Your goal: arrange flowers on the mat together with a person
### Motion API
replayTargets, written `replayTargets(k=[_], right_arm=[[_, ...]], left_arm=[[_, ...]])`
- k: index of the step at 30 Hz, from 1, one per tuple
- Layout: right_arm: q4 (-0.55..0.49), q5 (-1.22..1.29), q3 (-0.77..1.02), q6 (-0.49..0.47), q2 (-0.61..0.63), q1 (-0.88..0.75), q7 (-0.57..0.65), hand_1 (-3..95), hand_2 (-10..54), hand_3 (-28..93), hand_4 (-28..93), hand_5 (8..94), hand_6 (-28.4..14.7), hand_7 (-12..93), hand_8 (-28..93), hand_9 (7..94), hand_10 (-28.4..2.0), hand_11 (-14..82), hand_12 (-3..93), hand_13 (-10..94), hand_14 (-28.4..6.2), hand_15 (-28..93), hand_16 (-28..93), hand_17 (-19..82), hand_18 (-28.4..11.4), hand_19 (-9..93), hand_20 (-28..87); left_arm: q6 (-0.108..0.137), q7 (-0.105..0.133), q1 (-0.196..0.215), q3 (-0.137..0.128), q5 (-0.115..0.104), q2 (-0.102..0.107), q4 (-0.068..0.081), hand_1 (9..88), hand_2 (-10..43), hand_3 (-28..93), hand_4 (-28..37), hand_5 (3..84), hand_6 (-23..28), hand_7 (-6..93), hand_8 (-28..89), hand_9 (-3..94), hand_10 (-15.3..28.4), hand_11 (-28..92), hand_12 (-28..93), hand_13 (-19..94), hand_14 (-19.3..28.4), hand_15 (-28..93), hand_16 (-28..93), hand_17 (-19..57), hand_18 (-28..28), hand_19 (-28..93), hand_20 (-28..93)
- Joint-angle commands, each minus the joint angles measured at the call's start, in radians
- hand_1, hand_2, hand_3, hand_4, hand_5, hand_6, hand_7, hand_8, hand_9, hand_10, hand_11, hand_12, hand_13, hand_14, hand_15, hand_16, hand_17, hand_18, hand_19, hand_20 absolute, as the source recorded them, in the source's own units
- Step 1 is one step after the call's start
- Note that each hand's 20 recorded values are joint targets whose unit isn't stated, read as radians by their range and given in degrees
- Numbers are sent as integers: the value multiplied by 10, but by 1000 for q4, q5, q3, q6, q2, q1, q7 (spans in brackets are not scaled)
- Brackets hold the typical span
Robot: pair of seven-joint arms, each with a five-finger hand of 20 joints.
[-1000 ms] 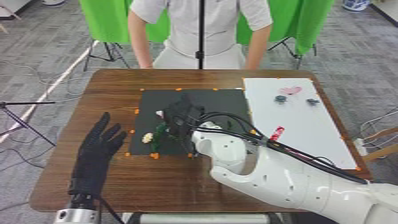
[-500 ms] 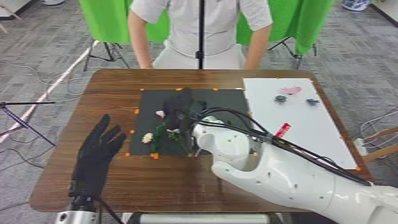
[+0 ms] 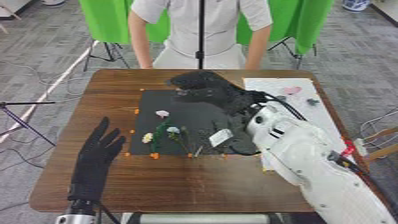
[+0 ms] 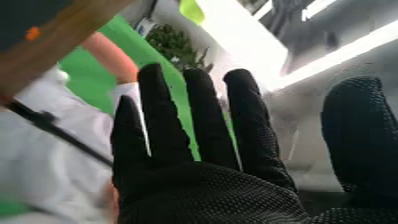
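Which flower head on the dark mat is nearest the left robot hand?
The cream-yellow head, close to the left edge of the mat; the pale pink head lies farther forward, the bluish-white head farther right.

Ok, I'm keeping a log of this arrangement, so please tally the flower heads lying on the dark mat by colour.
Pale pink flower head: 1
Cream-yellow flower head: 1
Pale blue flower head: 1
Total: 3 in plain sight on the dark mat; the right robot hand covers part of it.
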Motion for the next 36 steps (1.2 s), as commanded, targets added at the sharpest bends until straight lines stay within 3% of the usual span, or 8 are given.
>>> replayTargets(k=[1, 5, 6, 8, 17, 25, 36], right_arm=[[22, 648, 392, 81, 73, -449, -246, 200, 84, 698, -250, 371, 26, 84, -87, 368, -112, 35, 166, 275, -184, 56, 296, 24, -188, 195, 184], [13, 667, 413, 158, 79, -566, -338, 184, 83, 706, -262, 340, 38, 82, -85, 350, -109, 32, 166, 264, -180, 47, 303, 35, -180, 186, 187], [11, 687, 422, 170, 70, -593, -360, 177, 86, 709, -266, 319, 39, 85, -84, 345, -111, 32, 169, 269, -180, 48, 307, 36, -179, 198, 197], [-7, 660, 440, 205, 59, -644, -367, 168, 86, 707, -273, 283, 43, 82, -85, 337, -110, 29, 171, 285, -180, 54, 313, 42, -180, 214, 208], [-23, 623, 497, 173, -8, -759, -352, 165, 85, 701, -281, 276, 46, 90, -85, 346, -108, 31, 176, 291, -182, 54, 317, 44, -179, 221, 213], [-24, 610, 501, 161, -22, -759, -348, 168, 86, 702, -280, 283, 46, 93, -90, 356, -108, 33, 176, 295, -181, 55, 319, 43, -177, 224, 215], [-22, 608, 485, 164, -17, -742, -344, 167, 86, 707, -279, 292, 46, 98, -94, 367, -108, 36, 176, 303, -180, 58, 321, 42, -176, 231, 218]], left_arm=[[6, 23, -15, 28, -19, 5, 33, 193, 45, 762, -283, 253, -29, 103, -98, 272, 119, 84, 117, 210, 177, 207, -15, -123, 232, 417, 36], [-9, 10, -14, 34, -17, -10, 44, 185, 44, 761, -283, 239, -41, 102, -96, 258, 108, 65, 116, 205, 171, 186, -10, -124, 229, 405, 33], [-1, 20, -13, 42, -21, -6, 44, 183, 45, 760, -283, 237, -42, 102, -96, 258, 107, 64, 119, 206, 170, 183, -7, -123, 229, 403, 34], [-10, 14, -10, 44, -12, -19, 45, 182, 45, 759, -283, 236, -42, 104, -97, 259, 106, 62, 123, 206, 170, 180, -1, -123, 228, 402, 36], [-25, -5, 8, 36, 0, -39, 53, 179, 43, 767, -283, 236, -38, 110, -99, 268, 115, 71, 130, 212, 175, 190, 7, -122, 228, 406, 45], [-15, 10, 14, 34, -4, -36, 52, 182, 43, 767, -283, 240, -32, 111, -100, 272, 117, 78, 129, 214, 175, 197, 1, -119, 228, 409, 49], [-14, 10, 11, 37, -6, -36, 55, 185, 44, 768, -283, 240, -27, 111, -99, 275, 121, 83, 127, 216, 178, 208, -3, -117, 228, 413, 52]])
